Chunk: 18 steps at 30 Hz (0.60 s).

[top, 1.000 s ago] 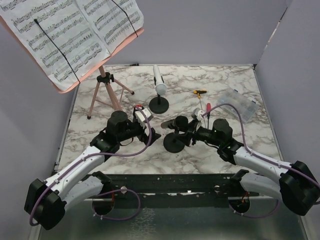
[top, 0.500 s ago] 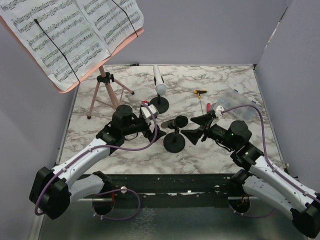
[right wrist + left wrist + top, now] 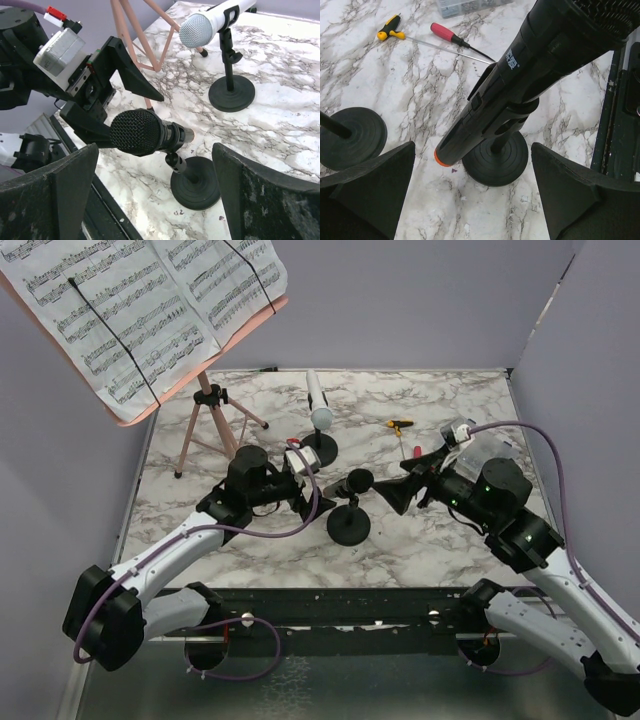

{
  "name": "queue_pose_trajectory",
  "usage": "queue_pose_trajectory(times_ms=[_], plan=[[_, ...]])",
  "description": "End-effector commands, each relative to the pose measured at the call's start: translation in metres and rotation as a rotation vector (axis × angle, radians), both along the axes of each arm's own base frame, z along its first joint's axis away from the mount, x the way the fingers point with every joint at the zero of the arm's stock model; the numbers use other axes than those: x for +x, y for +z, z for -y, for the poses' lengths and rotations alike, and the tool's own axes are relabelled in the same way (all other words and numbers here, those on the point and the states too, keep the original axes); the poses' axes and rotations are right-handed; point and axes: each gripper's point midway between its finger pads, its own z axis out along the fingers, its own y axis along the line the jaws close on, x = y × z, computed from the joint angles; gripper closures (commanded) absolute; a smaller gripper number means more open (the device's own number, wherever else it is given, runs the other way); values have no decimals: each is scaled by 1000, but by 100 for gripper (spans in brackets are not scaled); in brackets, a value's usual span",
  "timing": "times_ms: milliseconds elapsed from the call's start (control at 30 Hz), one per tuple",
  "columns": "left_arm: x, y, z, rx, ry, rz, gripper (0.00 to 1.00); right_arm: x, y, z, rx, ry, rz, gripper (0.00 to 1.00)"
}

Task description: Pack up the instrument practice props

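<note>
The black microphone rests tilted in its round-based holder at mid-table. My left gripper is open just left of it; in the left wrist view the microphone and holder base lie ahead of the open gripper. My right gripper is open and empty to the right of it; the microphone head sits ahead of that gripper. The white microphone stands in the second holder behind. The pink tripod music rest holds the sheet-music pages at the back left.
A red-handled screwdriver and a yellow-and-black tool lie at the back right. A clear compartment box is partly hidden behind my right arm. Grey walls enclose the table on three sides; a black rail runs along the near edge.
My right gripper has drawn back to the right, away from the black microphone, and opened wider. My left gripper has moved right, closer to the microphone. The microphone stays in its holder.
</note>
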Motion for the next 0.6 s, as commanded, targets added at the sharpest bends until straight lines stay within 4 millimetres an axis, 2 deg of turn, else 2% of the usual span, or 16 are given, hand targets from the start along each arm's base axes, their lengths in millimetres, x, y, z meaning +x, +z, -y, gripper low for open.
queue_pose_trajectory(times_ms=[0, 133, 400, 567], plan=[[-1, 25, 11, -42, -57, 66, 1, -11, 3, -1, -49, 37, -77, 0], [0, 25, 13, -40, -69, 68, 1, -10, 3, -11, -104, 82, -153, 0], [1, 23, 17, -31, -78, 69, 1, 8, 12, -23, -90, 70, -117, 0], [3, 23, 19, -29, -74, 73, 1, 15, -7, -33, -159, 7, -146, 0]])
